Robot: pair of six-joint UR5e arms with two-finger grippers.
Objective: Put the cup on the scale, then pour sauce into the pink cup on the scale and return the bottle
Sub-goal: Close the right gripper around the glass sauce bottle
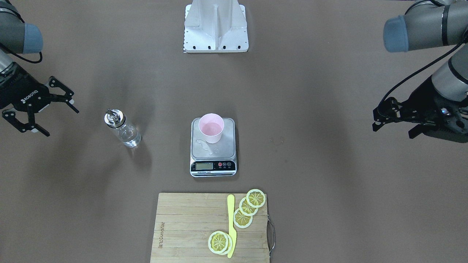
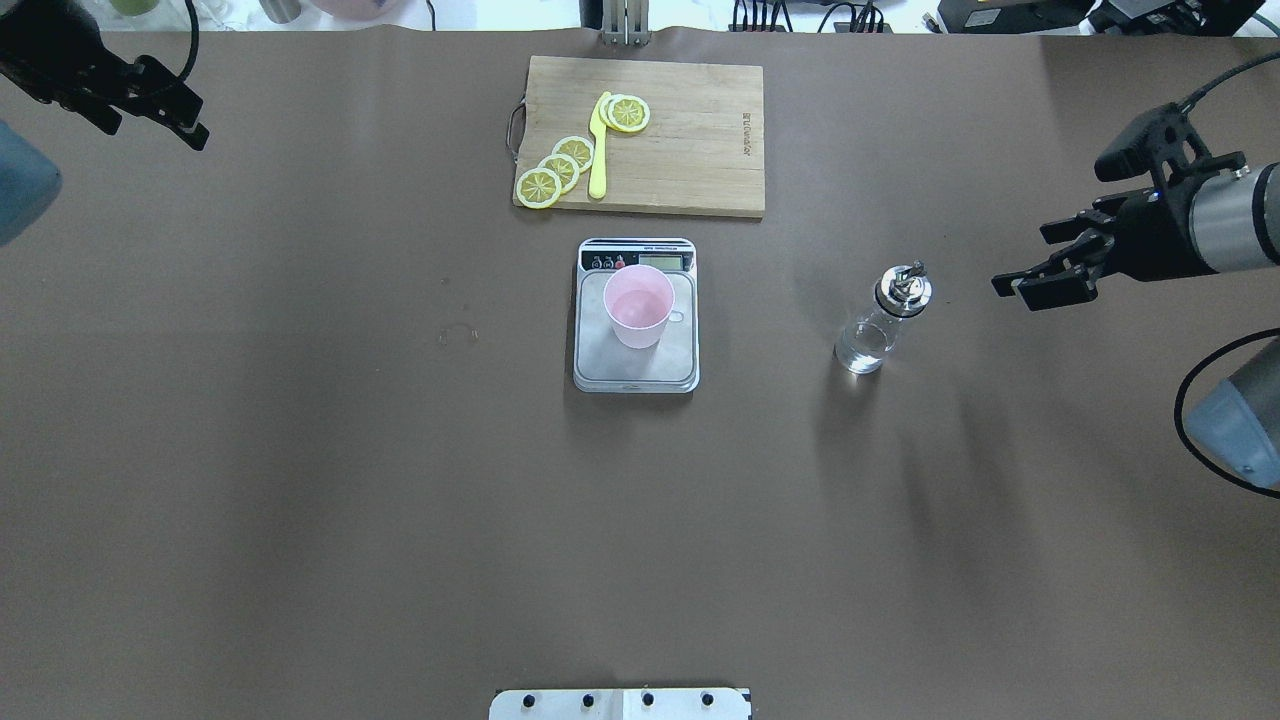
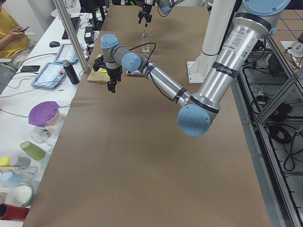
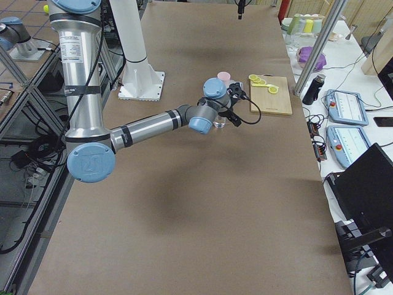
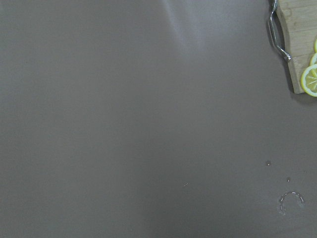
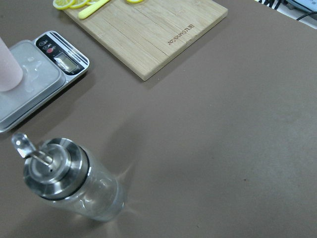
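- Jaws on both arms hang wide open, holding nothing, well apart from the work.
- Cup (image 2: 638, 305) stands on the scale (image 2: 640, 368), with a puddle (image 1: 205, 145) beside it; the bottle (image 2: 880, 325) is upright on the counter (image 2: 300, 500) at the scale's three o'clock, seen from overhead.
- Risk: the puddle may skew the reading, and a careless sweep could topple the bottle.

Seen from my console: the table (image 1: 329, 182) wears a matt brown covering, paper as far as I can judge at this distance. The scale (image 1: 227, 144) has a brushed steel top and a glossy black front strip (image 1: 215, 166). The cup (image 1: 211, 128) is smooth pale pink plastic. The bottle (image 1: 128, 135) is clear glass under a polished metal cap (image 1: 114, 118). The cutting board (image 1: 190, 226) is pale, grained wood, the knife (image 1: 231, 219) yellow plastic.
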